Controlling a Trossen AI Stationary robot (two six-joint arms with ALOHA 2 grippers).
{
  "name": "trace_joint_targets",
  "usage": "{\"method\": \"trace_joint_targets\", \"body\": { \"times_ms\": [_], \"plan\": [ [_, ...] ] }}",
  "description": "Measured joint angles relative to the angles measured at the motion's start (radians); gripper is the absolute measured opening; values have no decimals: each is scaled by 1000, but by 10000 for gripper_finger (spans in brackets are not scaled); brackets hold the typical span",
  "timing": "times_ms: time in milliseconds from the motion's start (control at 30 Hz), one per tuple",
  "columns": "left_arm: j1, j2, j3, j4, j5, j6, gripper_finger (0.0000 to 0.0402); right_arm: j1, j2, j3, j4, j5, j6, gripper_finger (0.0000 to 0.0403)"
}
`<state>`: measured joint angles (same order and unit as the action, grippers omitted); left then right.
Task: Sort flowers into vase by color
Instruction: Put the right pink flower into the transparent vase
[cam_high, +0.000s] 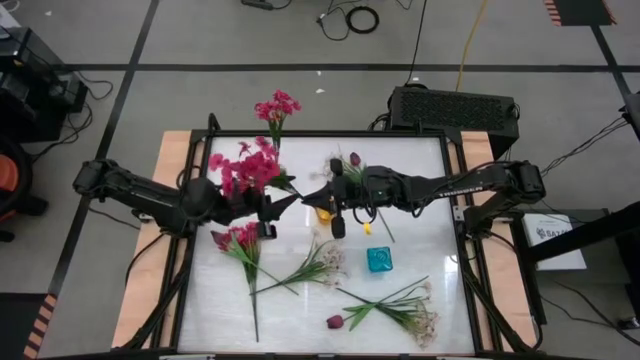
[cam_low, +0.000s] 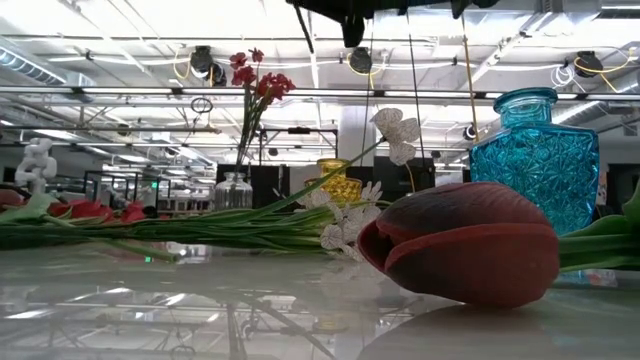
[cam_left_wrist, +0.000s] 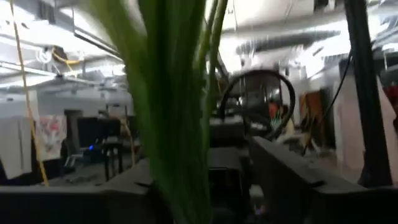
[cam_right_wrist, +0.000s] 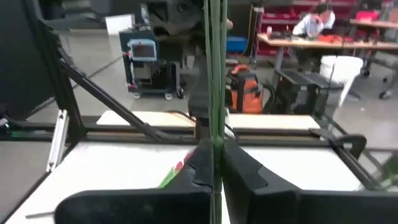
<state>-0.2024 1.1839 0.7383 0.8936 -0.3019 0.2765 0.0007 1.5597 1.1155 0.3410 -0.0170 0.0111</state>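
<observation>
The pink flower sprig (cam_high: 245, 172) hung above the table (cam_high: 425, 235) near the middle of its far half, bridging the two arms. The right hand (cam_high: 312, 196) was closed on its green stem (cam_right_wrist: 214, 74); the right wrist view showed the stem pinched between the two fingers and running straight up out of them. The left hand (cam_high: 278, 205) sat just beside the right one, on the blossom side. In the left wrist view its fingers (cam_left_wrist: 286, 177) looked parted, with the stem standing loose between them, so I judged the sprig's weight to be on the right hand alone.

From the right hand, the sprig's long axis ran toward the table's left edge and slightly toward the far edge, with the blossoms over the left arm's wrist. The clear vase (cam_low: 232, 190), already holding pink flowers (cam_high: 277, 105), stood at the far edge, a little left of centre. That put it beyond the blossoms and nearer the sprig's head than its cut end.

The yellow vase (cam_high: 325, 212) lay almost under the right hand, and the blue vase (cam_high: 379, 260) stood nearer the front edge. The next move probably turned on tipping the stem end down and swinging it toward the far edge. The left hand would first have to clear the blossoms.
</observation>
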Motion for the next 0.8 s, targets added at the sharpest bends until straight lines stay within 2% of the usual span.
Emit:
{"method": "trace_joint_targets", "body": {
  "times_ms": [100, 233, 533, 800],
  "plan": [
    [0, -25, 0, -57, 0, 1, 220, -5, 0, 25, -55, 0, -3, 3],
    [0, -66, 0, -145, 0, 1, 213, -6, -1, 39, -100, -1, -6, 2],
    [-1, -170, 0, -305, -3, -35, 162, -6, -1, 39, -117, -3, -7, 1],
    [-1, -189, -1, -373, -23, -34, 98, -6, -1, 39, -116, -3, -8, 3]
  ]
}}
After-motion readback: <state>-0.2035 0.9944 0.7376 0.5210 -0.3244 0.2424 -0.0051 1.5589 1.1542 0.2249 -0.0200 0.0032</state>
